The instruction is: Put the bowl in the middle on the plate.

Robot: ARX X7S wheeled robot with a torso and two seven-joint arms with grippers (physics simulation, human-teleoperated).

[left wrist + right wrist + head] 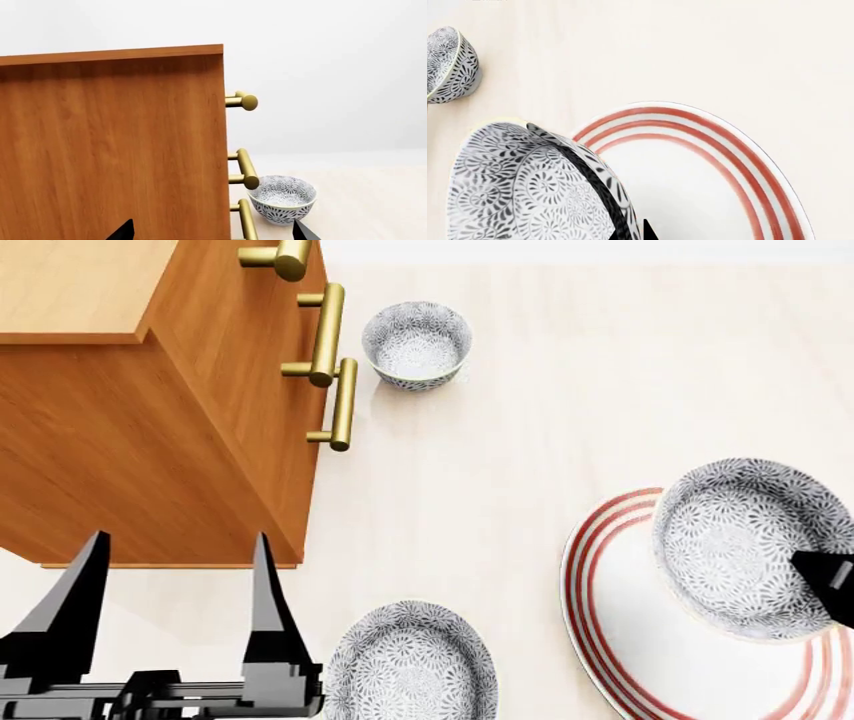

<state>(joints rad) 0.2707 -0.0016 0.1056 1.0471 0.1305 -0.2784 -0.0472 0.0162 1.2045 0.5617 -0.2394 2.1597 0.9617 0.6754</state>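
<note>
The bowl (pixel 741 540), white with a dense grey-blue flower pattern, is over the far part of the plate (pixel 627 640), a wide white plate with red rings. My right gripper (pixel 825 585) is shut on the bowl's rim. In the right wrist view one black finger (pixel 590 180) lies inside the bowl (pixel 520 195) and the other tip shows just outside the wall, above the plate (pixel 727 165). I cannot tell whether the bowl touches the plate. My left gripper (pixel 174 580) stands open and empty beside the cabinet corner; its tips frame the left wrist view's edge (pixel 213 235).
A wooden cabinet (pixel 147 410) with brass handles (pixel 327 335) fills the far left. A look-alike bowl (pixel 416 345) sits by the handles, also in the left wrist view (pixel 283 197). Another look-alike bowl (pixel 411 665) lies near my left gripper.
</note>
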